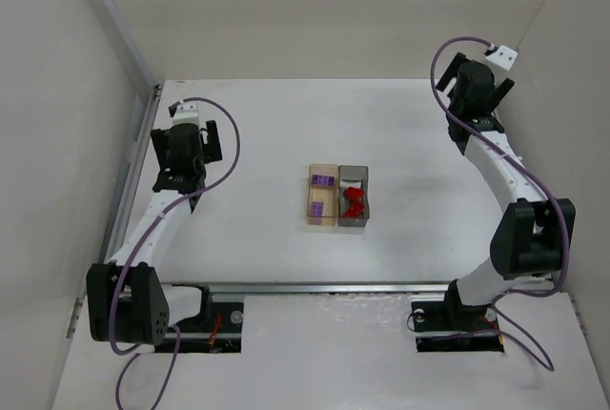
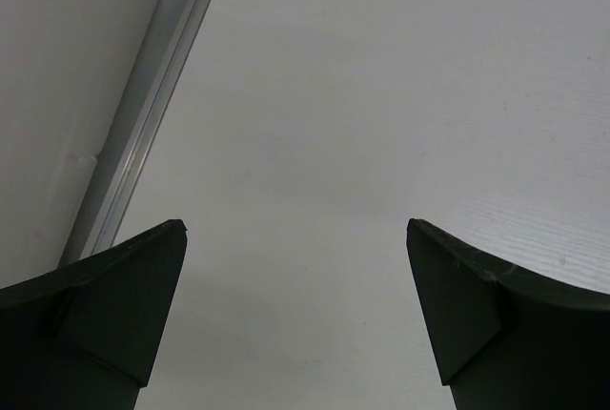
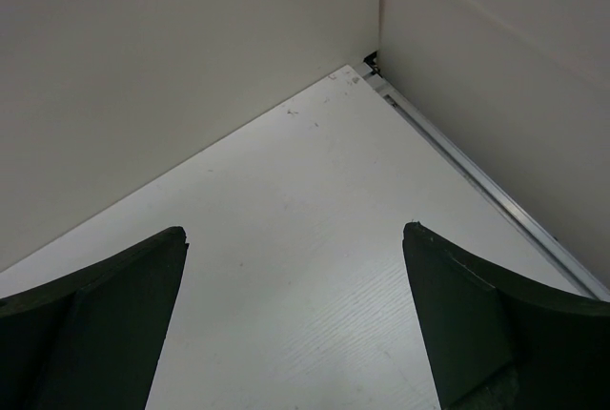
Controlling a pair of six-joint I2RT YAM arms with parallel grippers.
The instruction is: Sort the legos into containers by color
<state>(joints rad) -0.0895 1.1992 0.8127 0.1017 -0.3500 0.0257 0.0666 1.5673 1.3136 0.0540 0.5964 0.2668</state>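
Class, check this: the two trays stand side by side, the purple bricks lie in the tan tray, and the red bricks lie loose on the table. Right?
One slip: the red bricks lie in the dark grey tray, not loose on the table, as the top external view shows. The rest holds: the tan tray, right beside it, has the purple bricks.

This is a robotics lab test cell. A plain white bench [image 1: 286,133] stands boxed in by bare pale wall panels [image 1: 57,95], with an aluminium rail [image 1: 315,287] along its near edge. The left arm [image 1: 157,215] and right arm [image 1: 500,167] are bolted there, trailing purple cables [image 1: 229,138]. A tan tray [image 1: 311,202] and a grey tray [image 1: 368,202] sit touching mid-bench.
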